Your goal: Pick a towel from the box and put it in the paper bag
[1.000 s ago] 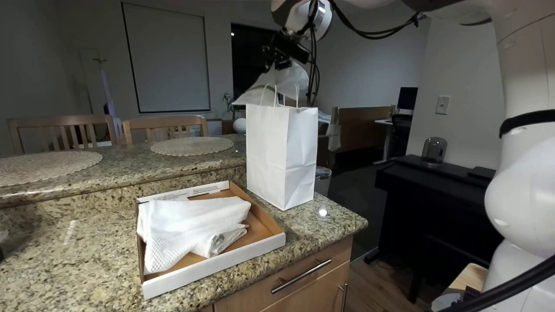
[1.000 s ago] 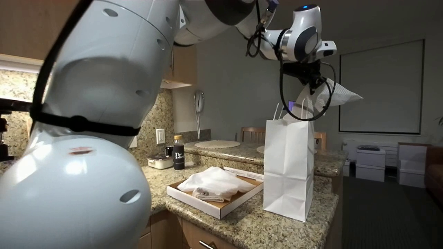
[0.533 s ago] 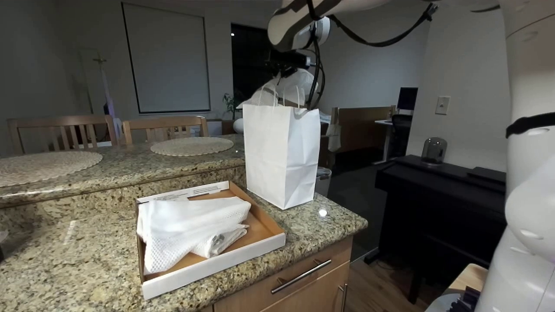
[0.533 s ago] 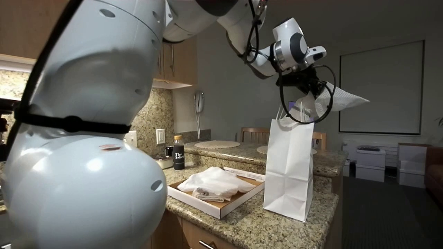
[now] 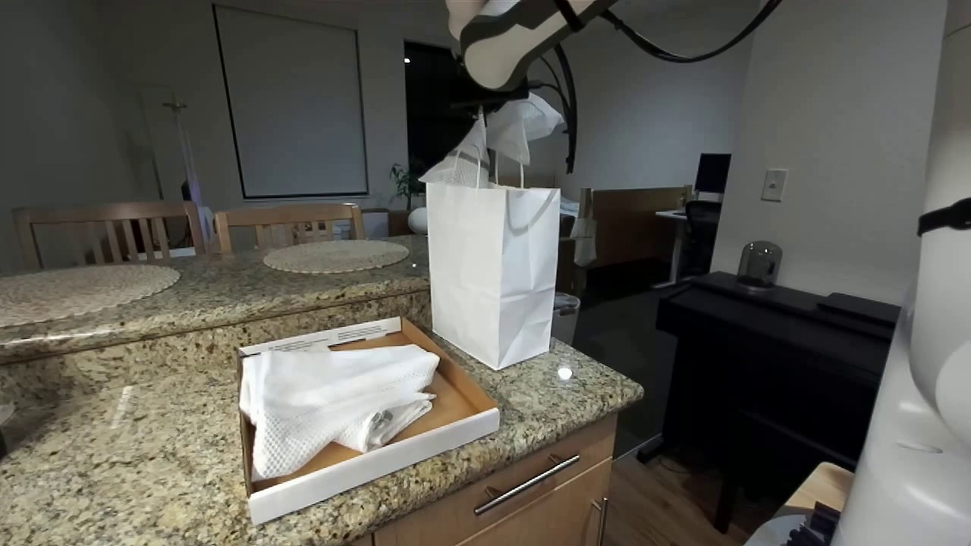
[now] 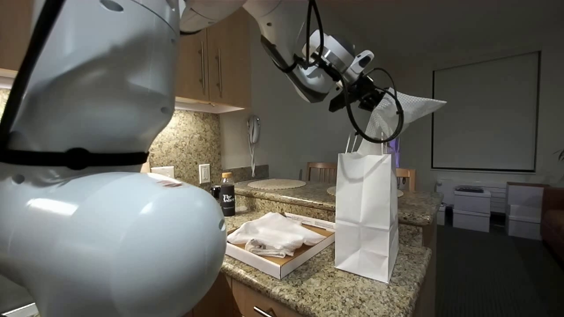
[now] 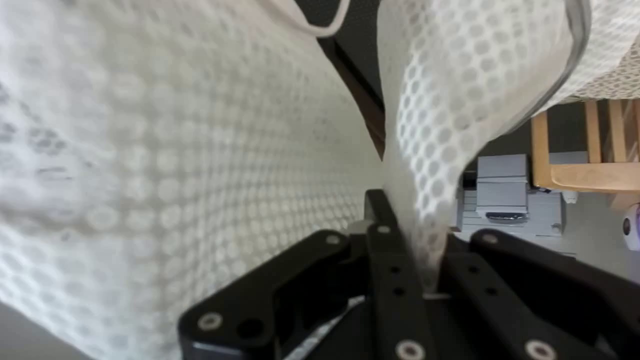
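My gripper (image 7: 417, 225) is shut on a white mesh-patterned towel (image 7: 200, 150), which fills much of the wrist view and runs between the fingers. In both exterior views the gripper (image 6: 374, 99) (image 5: 485, 105) is tilted above the white paper bag (image 5: 493, 280) (image 6: 365, 211). The held towel (image 6: 410, 105) (image 5: 520, 129) has one flap sticking out sideways. Another part hangs down by the bag's handles at its mouth; whether it enters the bag is hidden. The bag stands upright. The shallow white box (image 5: 372, 478) (image 6: 264, 264) holds more white towels (image 5: 334, 387) (image 6: 275, 233).
The bag and box stand on a granite counter (image 5: 152, 470) near its edge. A raised ledge with round placemats (image 5: 337, 255) (image 6: 276, 183) runs behind. A dark bottle (image 6: 227, 193) stands beyond the box. Wooden chairs (image 5: 288, 220) stand behind the ledge.
The wrist has tilted further and the gripper with the towel has shifted back towards the arm's base and slightly up. The bag leaned a little half a second ago and now stands straight again.
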Robot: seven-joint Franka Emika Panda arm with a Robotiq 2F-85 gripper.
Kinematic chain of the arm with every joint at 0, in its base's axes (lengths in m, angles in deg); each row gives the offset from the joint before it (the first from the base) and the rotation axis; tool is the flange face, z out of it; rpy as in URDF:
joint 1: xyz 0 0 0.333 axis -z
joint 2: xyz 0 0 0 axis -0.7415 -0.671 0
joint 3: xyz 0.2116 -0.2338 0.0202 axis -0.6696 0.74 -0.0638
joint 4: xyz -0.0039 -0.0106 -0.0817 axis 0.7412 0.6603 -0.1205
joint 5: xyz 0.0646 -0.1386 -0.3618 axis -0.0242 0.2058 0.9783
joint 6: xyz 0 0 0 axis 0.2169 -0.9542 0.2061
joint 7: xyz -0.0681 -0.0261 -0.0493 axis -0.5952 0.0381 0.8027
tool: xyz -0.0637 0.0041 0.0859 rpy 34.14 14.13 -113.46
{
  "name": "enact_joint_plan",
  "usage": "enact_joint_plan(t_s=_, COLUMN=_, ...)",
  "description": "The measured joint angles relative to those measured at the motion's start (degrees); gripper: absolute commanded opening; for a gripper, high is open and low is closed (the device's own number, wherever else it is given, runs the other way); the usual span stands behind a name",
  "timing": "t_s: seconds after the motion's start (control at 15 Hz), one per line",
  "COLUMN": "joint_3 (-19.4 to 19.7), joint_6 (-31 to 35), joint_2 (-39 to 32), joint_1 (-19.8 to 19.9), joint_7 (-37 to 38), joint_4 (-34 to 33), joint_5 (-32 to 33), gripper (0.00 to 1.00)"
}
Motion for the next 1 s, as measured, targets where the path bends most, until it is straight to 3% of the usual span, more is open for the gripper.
enact_joint_plan(t_s=0.2, joint_3=-5.5, joint_6=-12.51, joint_2=2.01, joint_1=-0.53, joint_7=3.0, joint_4=-0.13, joint_5=8.32, gripper=0.03)
enact_joint_plan(t_s=0.47, joint_3=-11.73, joint_6=-29.45, joint_2=1.48, joint_1=-0.56, joint_7=2.38, joint_4=-1.3, joint_5=10.19, gripper=0.03)
enact_joint_plan(t_s=1.0, joint_3=-14.39, joint_6=-51.1, joint_2=-5.43, joint_1=-0.55, joint_7=-3.2, joint_4=-8.91, joint_5=10.22, gripper=0.03)
